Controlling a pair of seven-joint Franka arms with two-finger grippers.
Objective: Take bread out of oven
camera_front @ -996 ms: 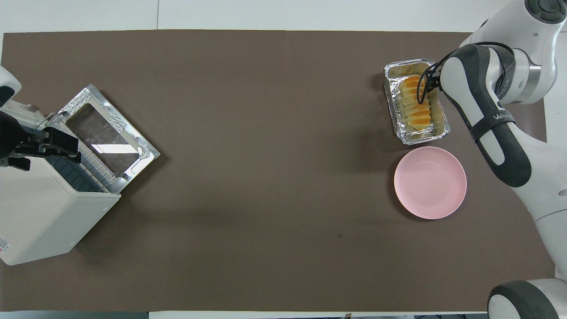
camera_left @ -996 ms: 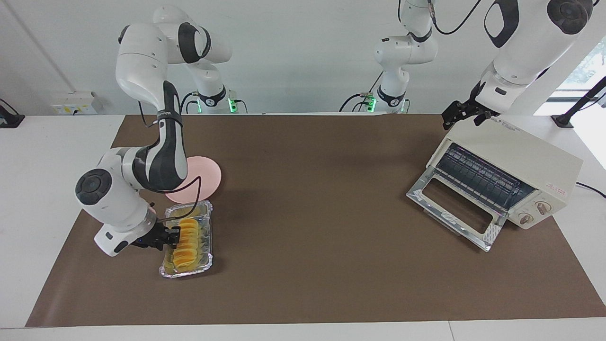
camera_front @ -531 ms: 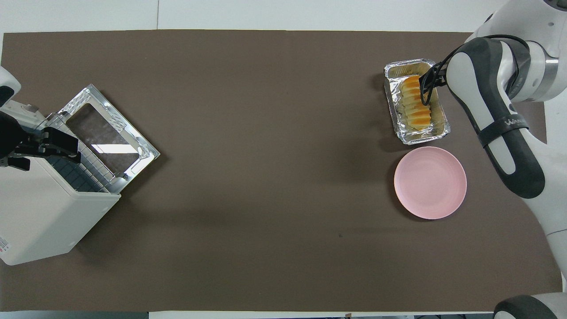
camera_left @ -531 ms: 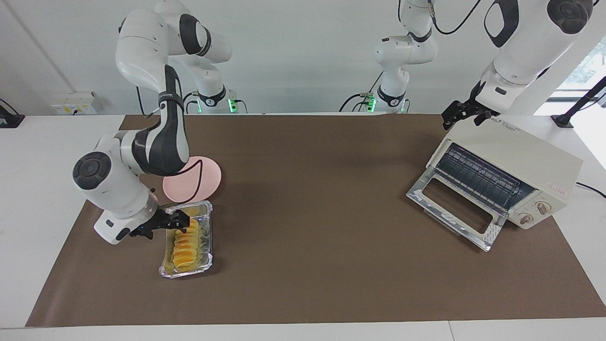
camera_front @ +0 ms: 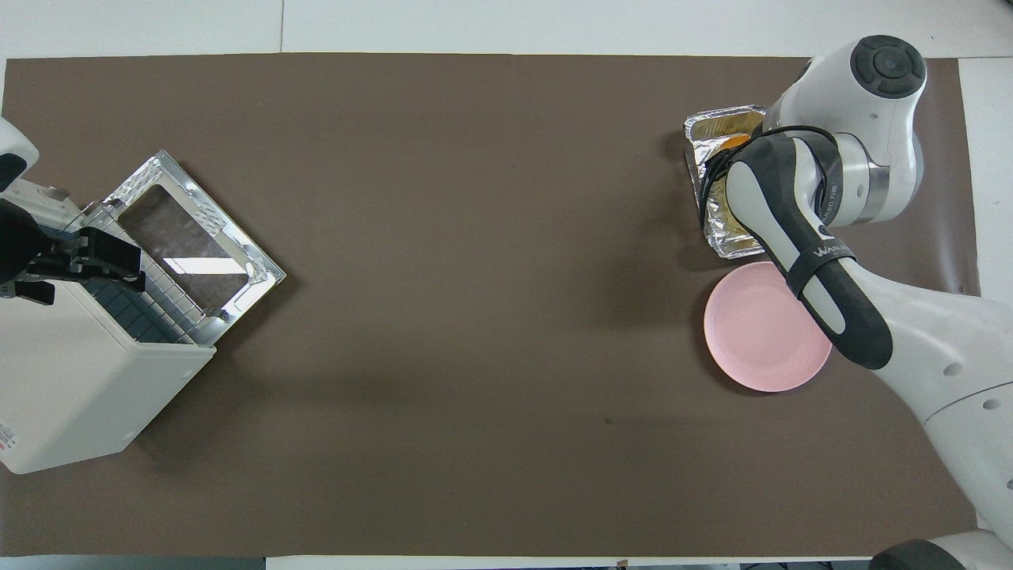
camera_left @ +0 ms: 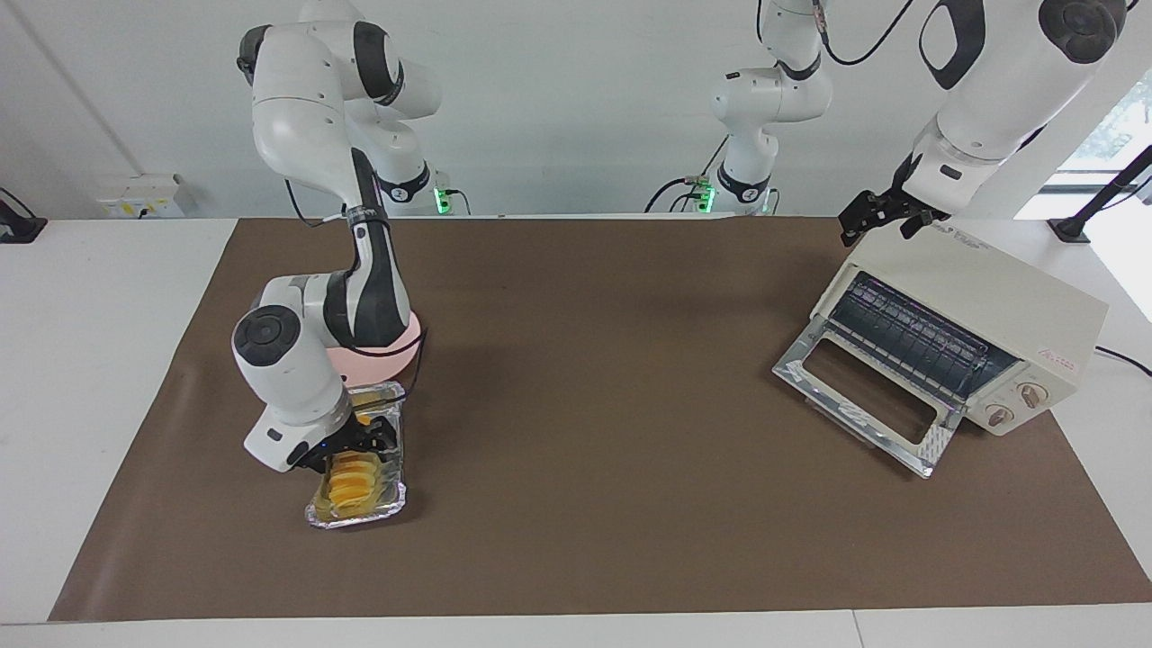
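1. The right gripper (camera_left: 360, 443) sits over the bread (camera_left: 353, 482), which lies in the foil tray (camera_left: 392, 493) at the right arm's end, long axis running toward and away from the robots; whether its fingers are spread I cannot tell.
2. Bare brown mat (camera_left: 585, 432) lies between tray and oven.
3. The oven (camera_left: 1008, 310) stands door-down, rack bare; the left gripper (camera_left: 877, 216) hovers over its top corner, wide open.

A strap (camera_front: 821, 255) around the right arm's dark forearm is showing white lettering that reads roughly "WANAI", though the last letters are hard to make out. The oven (camera_left: 976, 301) is carrying grey script on its top near the left gripper (camera_left: 877, 216) and a small red mark on its knob panel; a red-printed label is sitting at its lower corner in the overhead view. None of these can be read.
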